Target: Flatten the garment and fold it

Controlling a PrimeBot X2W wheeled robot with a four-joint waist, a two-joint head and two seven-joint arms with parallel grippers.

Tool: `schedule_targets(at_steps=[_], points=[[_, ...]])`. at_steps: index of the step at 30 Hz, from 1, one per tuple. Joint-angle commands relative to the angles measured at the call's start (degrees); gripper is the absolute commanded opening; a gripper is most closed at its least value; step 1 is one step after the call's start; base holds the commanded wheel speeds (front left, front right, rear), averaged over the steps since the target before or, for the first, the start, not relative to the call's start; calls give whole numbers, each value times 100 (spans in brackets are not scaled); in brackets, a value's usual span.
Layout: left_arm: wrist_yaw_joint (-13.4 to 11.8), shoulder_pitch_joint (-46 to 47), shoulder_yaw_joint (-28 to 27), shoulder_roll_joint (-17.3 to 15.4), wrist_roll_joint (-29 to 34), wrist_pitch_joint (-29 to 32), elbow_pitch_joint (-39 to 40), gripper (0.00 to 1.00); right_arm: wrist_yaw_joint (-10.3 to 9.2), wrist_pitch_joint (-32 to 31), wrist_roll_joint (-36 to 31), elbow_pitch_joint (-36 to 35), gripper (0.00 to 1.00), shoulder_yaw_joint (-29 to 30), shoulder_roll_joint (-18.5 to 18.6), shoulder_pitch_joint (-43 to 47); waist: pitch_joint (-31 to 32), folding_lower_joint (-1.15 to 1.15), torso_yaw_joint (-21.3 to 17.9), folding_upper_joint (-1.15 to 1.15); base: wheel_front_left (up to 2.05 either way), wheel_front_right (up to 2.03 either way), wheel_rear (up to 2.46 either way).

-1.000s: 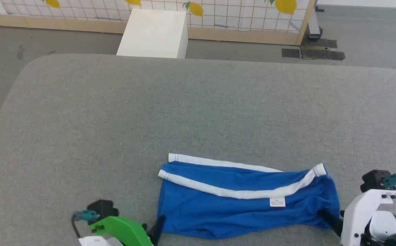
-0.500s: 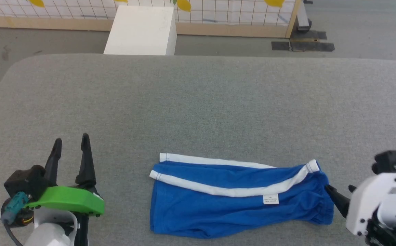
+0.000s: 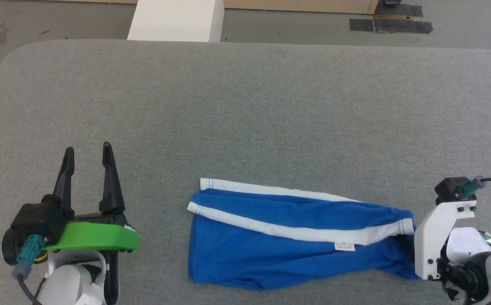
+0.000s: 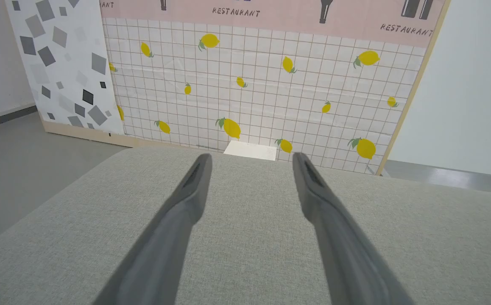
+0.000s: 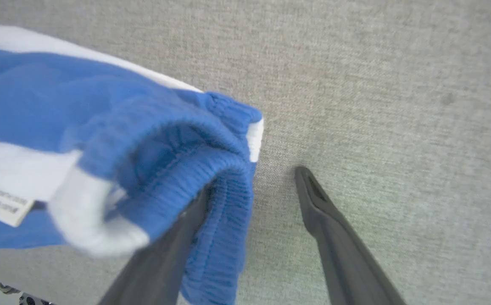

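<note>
On the table's (image 3: 245,106) near side lie the shorts (image 3: 288,241); right gripper (image 5: 254,181), spread wide, sits at their right end, one fingertip hidden under the waistband (image 5: 228,190). Left gripper (image 3: 87,149), also wide, hovers well left.

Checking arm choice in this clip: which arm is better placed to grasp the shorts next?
Right, probably. The right tool stands open at the elastic end of the shorts, one fingertip hidden under the fabric. The left tool is open too, but over bare table, apart from the shorts.
</note>
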State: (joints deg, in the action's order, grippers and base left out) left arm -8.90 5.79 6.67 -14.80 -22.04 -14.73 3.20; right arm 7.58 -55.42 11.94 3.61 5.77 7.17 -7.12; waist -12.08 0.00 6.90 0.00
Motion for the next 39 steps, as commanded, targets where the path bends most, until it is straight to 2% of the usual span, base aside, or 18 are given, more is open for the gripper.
schedule_targets(at_steps=[1,2,6,9,12,17,21,25,29,32,36,39], points=[[76,-32,-79,71,106,-26,-10,100,-9,-86,84,196,34,-46,23,16,-3,0,11,0,0,0,0],[118,-47,-122,115,127,-26,-25,100,-9,-82,132,215,0,-53,50,6,4,0,9,0,0,0,0],[291,-91,-283,291,210,-26,-78,100,-9,-53,344,242,0,105,231,-83,53,0,-8,0,0,0,0],[395,-101,-381,390,279,-26,-115,100,-9,-126,380,248,0,397,551,-186,95,0,-19,0,0,0,0],[482,-115,-460,473,340,-27,-146,100,-9,-244,261,341,0,807,922,-282,130,0,-23,0,0,0,0],[589,-173,-523,577,410,-27,-234,100,-9,-399,-79,584,0,1307,1224,-467,176,0,-38,0,0,0,0],[648,-230,-561,655,449,-27,-292,100,-9,-625,-257,474,0,1165,1342,-506,261,0,-26,0,0,0,0],[688,-312,-620,702,477,-27,-322,100,-9,-1138,-8,-194,0,758,1438,-345,389,0,-22,0,0,0,0],[710,-427,-681,733,502,-27,-314,100,-9,-1837,442,-1190,0,541,1255,-63,528,0,-39,0,0,0,0],[723,-503,-707,764,524,-27,-294,100,-9,-2230,749,-1822,0,364,951,150,595,0,-49,0,0,0,0],[744,-553,-711,816,548,-27,-279,100,-9,-2304,1001,-2143,0,-23,525,207,619,0,-42,0,0,0,0],[779,-546,-687,854,566,-27,-288,100,-9,-2113,1044,-2022,0,-388,180,126,620,0,11,0,0,0,0]])
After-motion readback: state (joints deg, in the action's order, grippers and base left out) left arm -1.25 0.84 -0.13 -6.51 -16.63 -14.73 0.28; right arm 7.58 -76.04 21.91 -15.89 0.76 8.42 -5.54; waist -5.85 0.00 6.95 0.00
